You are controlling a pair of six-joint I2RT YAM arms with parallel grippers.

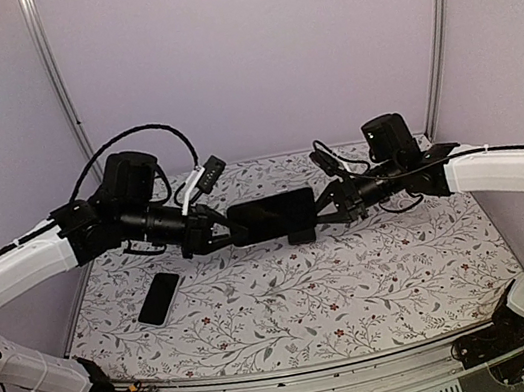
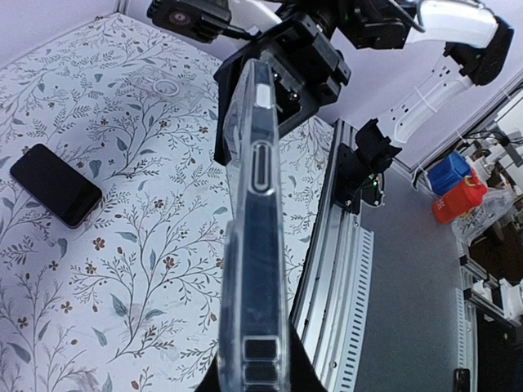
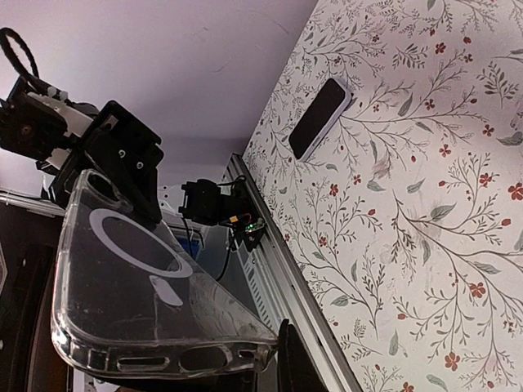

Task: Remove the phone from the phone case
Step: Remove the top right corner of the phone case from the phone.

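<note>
The case is held in the air above the table, pinched at one end by the closed left gripper and at the other by the closed right gripper, while a black phone is seen lying flat on the table, well apart.

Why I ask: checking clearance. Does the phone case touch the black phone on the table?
Apart: left wrist view shows table between phone case and black phone.
</note>
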